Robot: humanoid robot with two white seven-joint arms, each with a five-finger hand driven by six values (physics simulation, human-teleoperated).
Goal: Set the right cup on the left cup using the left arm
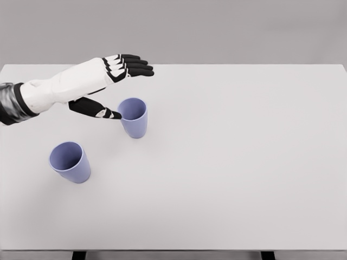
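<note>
Two lilac cups stand upright on the white table (244, 162). The right cup (133, 117) is near the middle left, the left cup (70, 161) sits lower left of it. My left hand (126, 86) comes in from the left edge and hovers just above and left of the right cup. Its four fingers (135, 66) stretch out straight over the cup's far side, and the thumb (103, 111) reaches down to the cup's left rim. The hand is open and holds nothing. The right arm is out of view.
The table's front edge runs along the bottom, with dark legs showing beneath it. A grey wall stands behind the table's far edge.
</note>
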